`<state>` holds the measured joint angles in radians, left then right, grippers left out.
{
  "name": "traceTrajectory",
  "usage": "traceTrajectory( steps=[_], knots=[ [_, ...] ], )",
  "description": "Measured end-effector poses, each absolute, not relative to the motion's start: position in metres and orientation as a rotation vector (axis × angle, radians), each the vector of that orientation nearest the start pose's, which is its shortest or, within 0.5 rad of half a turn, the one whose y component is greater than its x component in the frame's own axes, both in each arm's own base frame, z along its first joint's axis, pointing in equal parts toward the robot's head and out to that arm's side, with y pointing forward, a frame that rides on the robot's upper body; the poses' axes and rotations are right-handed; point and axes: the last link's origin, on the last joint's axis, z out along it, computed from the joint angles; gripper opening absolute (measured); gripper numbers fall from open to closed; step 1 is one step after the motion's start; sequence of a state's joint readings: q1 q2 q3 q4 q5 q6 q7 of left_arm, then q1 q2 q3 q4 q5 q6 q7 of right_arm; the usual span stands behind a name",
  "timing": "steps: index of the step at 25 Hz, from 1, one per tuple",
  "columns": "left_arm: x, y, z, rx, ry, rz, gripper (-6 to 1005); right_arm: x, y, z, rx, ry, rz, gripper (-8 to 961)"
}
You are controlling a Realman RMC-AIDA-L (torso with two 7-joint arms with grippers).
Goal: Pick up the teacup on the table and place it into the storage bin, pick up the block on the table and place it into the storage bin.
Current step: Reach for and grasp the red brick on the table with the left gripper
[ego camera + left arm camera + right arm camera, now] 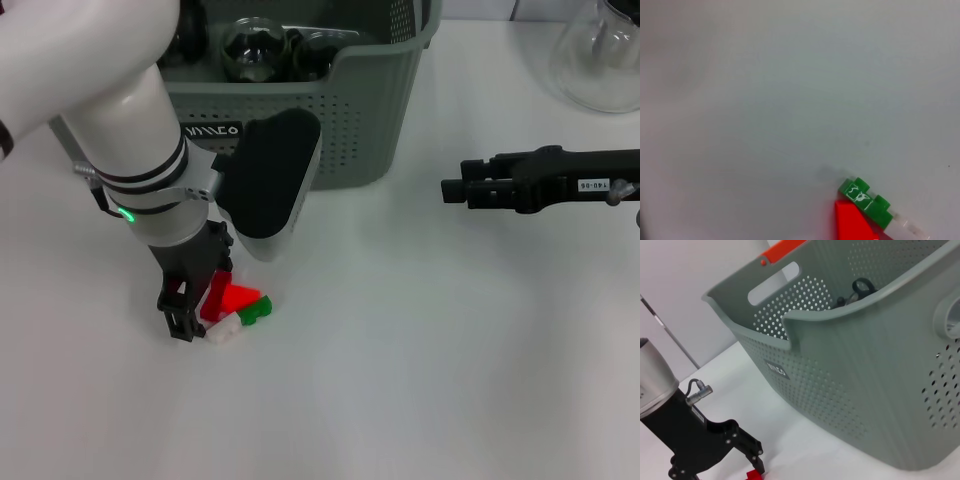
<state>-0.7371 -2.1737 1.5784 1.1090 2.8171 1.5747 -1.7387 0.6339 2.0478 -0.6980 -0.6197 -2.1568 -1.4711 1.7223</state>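
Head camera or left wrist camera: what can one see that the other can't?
Only the head view shows the storage bin with dark shiny things inside, the left gripper down at the block, the right gripper hovering apart over the table, and a glass vessel in the far corner. Only the left wrist view shows the white markings on the block's green piece. Both show the red, green and white block on the white table.

Glossy white left arm [110, 110] with black rings, green indicator light, black-and-white wrist housing, black left gripper [195, 300]; matte black right gripper [500, 185] bearing small white lettering
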Motion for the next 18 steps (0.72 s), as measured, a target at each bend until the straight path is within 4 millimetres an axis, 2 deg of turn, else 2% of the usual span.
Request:
traceTrajectory(
  steps=[18],
  knots=[
    [-0.1797, 0.3394, -0.0721, -2.978, 0.430, 1.175, 834, 0.2601, 0.3552, -0.0042, -2.717, 1.028, 0.504, 596]
  ],
)
